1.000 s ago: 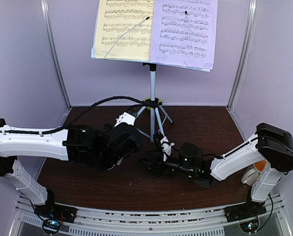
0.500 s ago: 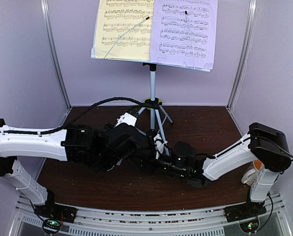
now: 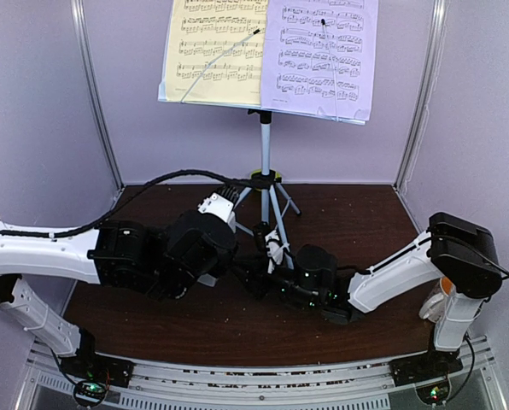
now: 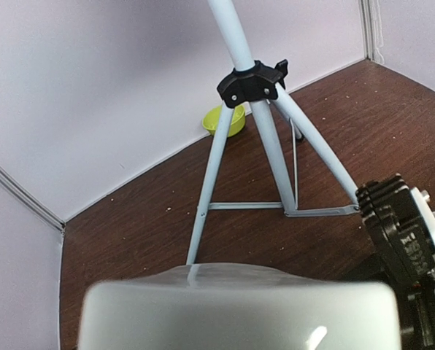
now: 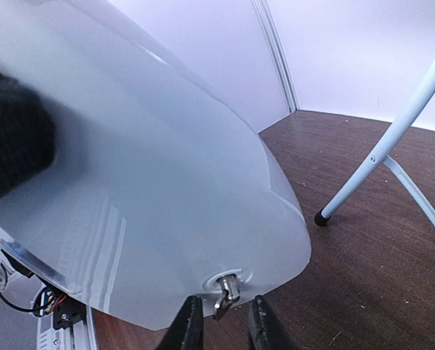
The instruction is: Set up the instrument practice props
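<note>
1. The white metronome [image 5: 166, 168] fills the left and centre of the right wrist view. In the overhead view it is hidden in the lower centre, where the two arms meet.
2. Its small metal winding key [image 5: 225, 289] juts out at bottom centre. The right gripper [image 5: 223, 310] has its fingers set narrow on either side of the key. A gap shows on the key's right, so we judge it is not yet pinched.
3. We should centre the key, close squarely on its flat, and then turn about its axis without dragging the body.
4. The left gripper [image 3: 225, 252] has its fingers out of sight, but it most likely holds the metronome's body. A blurred white body fills the bottom of its wrist view. If that is the brace, it must hold firm.
5. A tripod foot [image 5: 320, 217] stands at right of centre, so we should keep the wrist clear of it. At upper centre, the music stand [image 3: 266, 154] already carries the yellow sheet [image 3: 212, 51] and the lilac sheet [image 3: 323, 51].
</note>
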Action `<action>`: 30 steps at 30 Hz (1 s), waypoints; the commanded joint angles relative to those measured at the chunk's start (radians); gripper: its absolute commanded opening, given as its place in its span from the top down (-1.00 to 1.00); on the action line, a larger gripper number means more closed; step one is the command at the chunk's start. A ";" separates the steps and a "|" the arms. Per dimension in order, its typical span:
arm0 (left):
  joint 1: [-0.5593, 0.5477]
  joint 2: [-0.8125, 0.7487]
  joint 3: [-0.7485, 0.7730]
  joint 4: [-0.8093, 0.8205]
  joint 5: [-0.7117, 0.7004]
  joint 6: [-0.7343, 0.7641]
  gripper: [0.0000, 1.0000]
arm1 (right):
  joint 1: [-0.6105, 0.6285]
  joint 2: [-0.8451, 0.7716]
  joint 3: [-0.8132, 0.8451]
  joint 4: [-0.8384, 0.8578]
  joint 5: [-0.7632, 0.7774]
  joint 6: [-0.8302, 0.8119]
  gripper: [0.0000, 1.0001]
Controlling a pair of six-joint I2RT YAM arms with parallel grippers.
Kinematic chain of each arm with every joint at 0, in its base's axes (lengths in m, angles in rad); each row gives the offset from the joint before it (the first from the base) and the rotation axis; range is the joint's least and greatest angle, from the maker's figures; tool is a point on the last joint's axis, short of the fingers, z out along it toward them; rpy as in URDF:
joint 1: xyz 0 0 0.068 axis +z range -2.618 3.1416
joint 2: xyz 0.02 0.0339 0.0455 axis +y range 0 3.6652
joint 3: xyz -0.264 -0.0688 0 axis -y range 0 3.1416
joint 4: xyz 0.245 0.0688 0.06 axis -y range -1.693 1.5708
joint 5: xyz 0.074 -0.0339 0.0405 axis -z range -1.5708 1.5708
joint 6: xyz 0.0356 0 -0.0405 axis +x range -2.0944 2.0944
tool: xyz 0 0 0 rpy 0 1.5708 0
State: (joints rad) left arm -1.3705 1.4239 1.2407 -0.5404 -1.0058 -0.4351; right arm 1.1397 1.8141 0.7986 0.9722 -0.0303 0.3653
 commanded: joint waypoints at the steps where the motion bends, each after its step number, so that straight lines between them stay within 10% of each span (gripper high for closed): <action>1: -0.009 -0.056 -0.013 0.164 -0.006 0.074 0.55 | 0.004 -0.012 0.010 -0.012 0.040 0.000 0.62; 10: -0.010 -0.074 -0.043 0.215 0.038 0.107 0.58 | -0.004 -0.051 -0.018 -0.028 0.056 -0.012 0.83; 19: -0.010 -0.062 -0.042 0.224 0.058 0.123 0.60 | -0.006 -0.086 -0.021 -0.061 0.061 -0.047 0.62; 30: -0.010 -0.079 -0.079 0.252 0.048 0.121 0.64 | -0.011 -0.103 -0.044 -0.036 0.045 -0.023 1.00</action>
State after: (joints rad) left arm -1.3735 1.3891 1.1801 -0.4126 -0.9394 -0.3195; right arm 1.1374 1.7542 0.7757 0.8951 0.0044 0.3202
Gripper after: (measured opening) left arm 0.671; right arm 0.036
